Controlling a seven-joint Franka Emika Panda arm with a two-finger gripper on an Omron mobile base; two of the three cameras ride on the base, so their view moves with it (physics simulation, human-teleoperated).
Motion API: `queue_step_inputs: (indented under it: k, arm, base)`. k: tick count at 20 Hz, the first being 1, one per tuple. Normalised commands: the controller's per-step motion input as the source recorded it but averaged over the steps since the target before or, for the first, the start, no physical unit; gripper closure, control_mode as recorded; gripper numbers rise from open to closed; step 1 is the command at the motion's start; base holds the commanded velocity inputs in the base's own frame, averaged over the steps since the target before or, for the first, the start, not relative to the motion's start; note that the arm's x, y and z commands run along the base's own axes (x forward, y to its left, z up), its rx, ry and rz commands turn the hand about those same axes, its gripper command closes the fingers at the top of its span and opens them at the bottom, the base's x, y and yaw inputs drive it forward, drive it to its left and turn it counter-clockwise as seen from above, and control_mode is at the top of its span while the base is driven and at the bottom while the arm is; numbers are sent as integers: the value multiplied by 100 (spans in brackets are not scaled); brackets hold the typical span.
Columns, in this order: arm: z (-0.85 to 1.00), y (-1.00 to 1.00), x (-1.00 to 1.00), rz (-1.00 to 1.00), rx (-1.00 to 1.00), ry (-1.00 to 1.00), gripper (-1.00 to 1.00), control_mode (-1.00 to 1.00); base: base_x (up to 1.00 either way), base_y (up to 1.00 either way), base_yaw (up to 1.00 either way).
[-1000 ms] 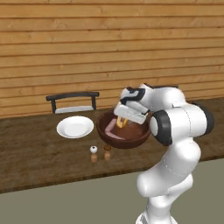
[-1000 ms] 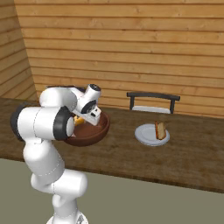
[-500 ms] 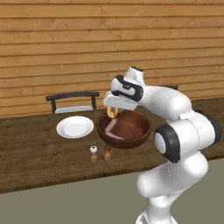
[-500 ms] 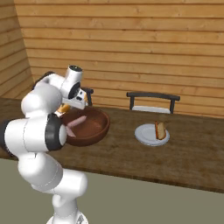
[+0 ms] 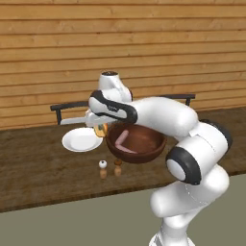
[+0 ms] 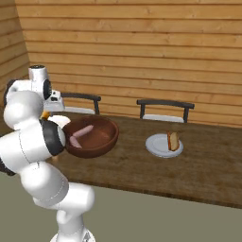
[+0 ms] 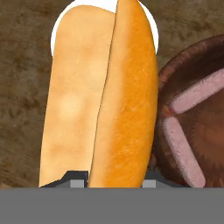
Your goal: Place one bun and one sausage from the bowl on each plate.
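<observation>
A bun is held between the closed fingers of the gripper, seen in the hand view as a long split roll reaching away from the fingertips; beneath its far end a white plate shows as a pale rim, and beside it lies the bowl with two sausages inside. In the left base view the gripper is carried past the left rim of the bowl, between it and the empty plate; a salt and pepper pair stands on the table just in front of the bowl. In the right base view a second plate is seen well apart to the right, already bearing a bun; whether a sausage lies there too cannot be told at this size.

The step in hand is judged to be the carrying of the bun to the empty plate; it should be brought fully over the plate's middle before release, since part of it appears to overhang the table; it should be lowered close to the plate so that it does not roll or bounce off; the shakers are to be kept clear during the descent; a sausage would then be fetched from the bowl.
</observation>
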Motion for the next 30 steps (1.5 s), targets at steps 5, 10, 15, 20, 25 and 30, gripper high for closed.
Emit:
queue_step_inputs:
  k: [5,10,15,20,25,30]
  arm:
    - [-18,52,1,15,-1,-3,100,-100]
    - [-60,56,41,9,-3,0,100,-100]
    - [-29,46,70,8,0,0,100,-100]
    - [-2,34,95,3,0,0,100,-100]
    - [-3,5,19,1,-2,4,100,-100]
    - [-16,9,-2,0,-14,28,100,-100]
  base:
    - [0,0,0]
    - [0,0,0]
    - [0,0,0]
    - [0,0,0]
    - [0,0,0]
    - [0,0,0]
